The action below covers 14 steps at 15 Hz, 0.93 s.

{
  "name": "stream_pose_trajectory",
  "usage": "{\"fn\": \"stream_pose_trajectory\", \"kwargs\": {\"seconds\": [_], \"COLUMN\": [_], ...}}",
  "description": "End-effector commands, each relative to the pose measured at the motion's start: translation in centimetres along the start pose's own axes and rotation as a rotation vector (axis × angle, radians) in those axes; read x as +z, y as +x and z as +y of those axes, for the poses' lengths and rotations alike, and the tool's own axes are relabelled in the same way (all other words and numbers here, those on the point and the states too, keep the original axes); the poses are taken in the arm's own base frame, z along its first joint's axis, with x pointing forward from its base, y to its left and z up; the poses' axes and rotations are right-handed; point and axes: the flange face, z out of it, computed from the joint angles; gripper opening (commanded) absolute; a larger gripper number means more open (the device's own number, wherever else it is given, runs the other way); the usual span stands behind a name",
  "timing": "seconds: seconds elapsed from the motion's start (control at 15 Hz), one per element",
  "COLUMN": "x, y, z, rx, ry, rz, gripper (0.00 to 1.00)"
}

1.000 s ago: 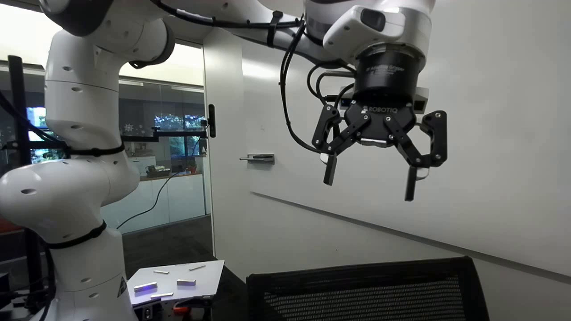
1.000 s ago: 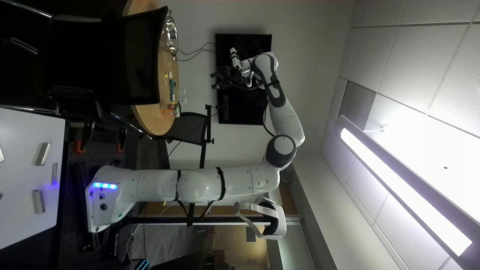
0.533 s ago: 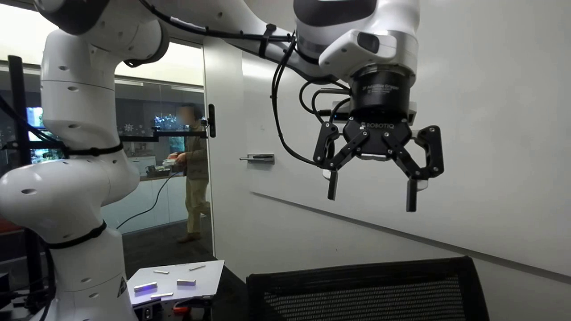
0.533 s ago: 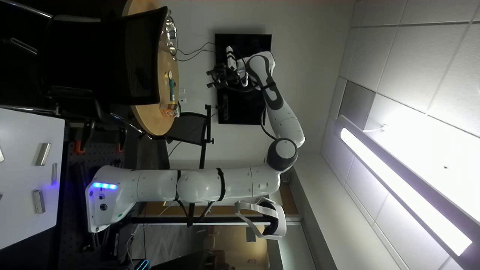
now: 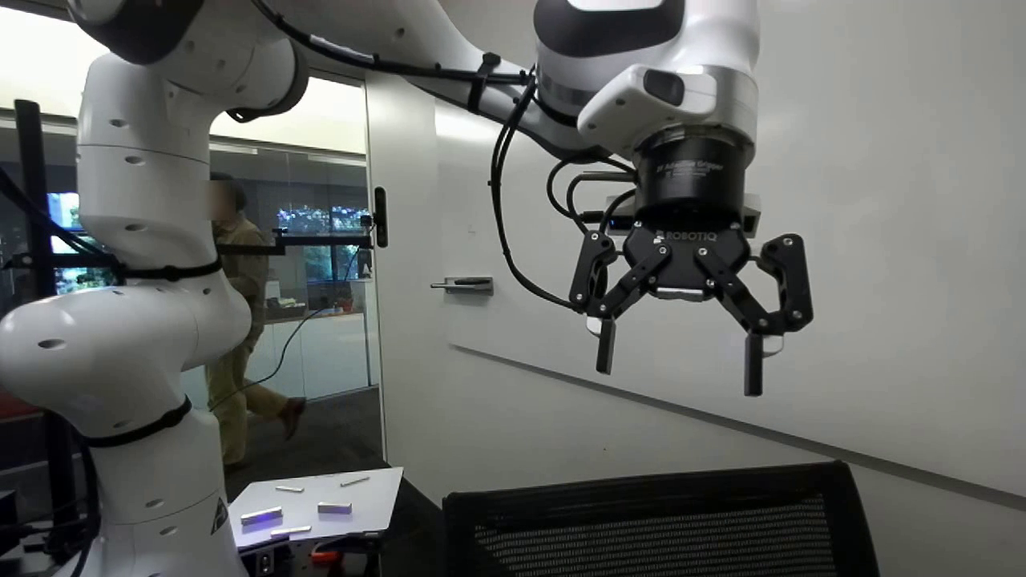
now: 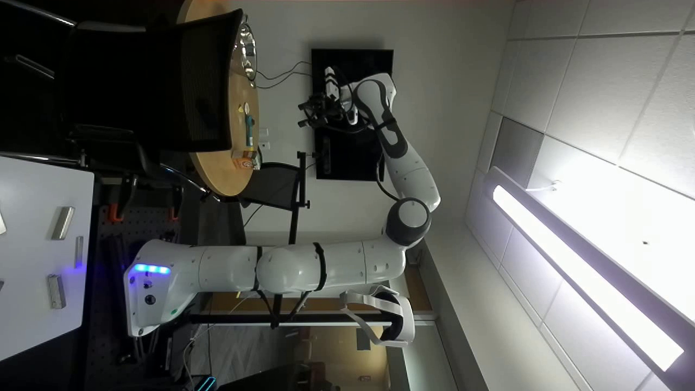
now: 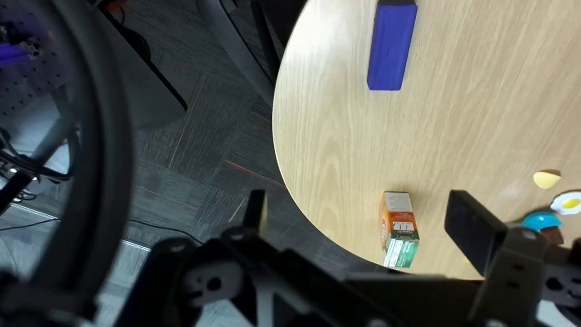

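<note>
My gripper (image 5: 680,383) hangs in the air with its fingers wide apart and nothing between them. In the wrist view, the round wooden table (image 7: 327,136) lies below the gripper (image 7: 357,200). An orange, white and green box (image 7: 400,227) rests near the table's edge, framed between the fingers but well below them. Farther up that view lies a dark blue block (image 7: 391,50). Toward the right are a yellow piece (image 7: 546,179), a toy fried egg (image 7: 567,203) and a teal item (image 7: 541,220), partly covered by a finger. The box (image 6: 247,159) also shows in an exterior view.
A black mesh chair (image 5: 657,529) stands below the gripper in an exterior view. A shiny metal bowl (image 6: 248,51) sits on the table. Several metal bars lie on a white board (image 5: 369,489) by the robot's base. Behind the glass walks a person (image 5: 248,264).
The gripper has come down and its tilt has straightened; lately it shifts only slightly. Its fingers stay apart. A person has appeared behind the glass, moving leftward. The table items have not moved.
</note>
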Motion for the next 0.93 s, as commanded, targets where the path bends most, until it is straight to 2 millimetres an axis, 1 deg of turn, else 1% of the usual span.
{"fn": "stream_pose_trajectory", "kwargs": {"seconds": [0.0, 0.2, 0.4, 0.67, 0.87], "x": [2.0, 4.7, 7.6, 11.0, 13.1], "y": [-0.1, 0.7, 1.6, 2.7, 2.7], "z": [-1.6, -3.8, -5.3, -6.6, -7.2], "rx": [0.082, 0.114, 0.152, 0.174, 0.18], "ry": [0.04, 0.037, -0.028, -0.126, -0.191], "rz": [0.036, 0.006, -0.003, -0.013, -0.001], "gripper": [1.0, 1.0, 1.0, 1.0, 1.0]}}
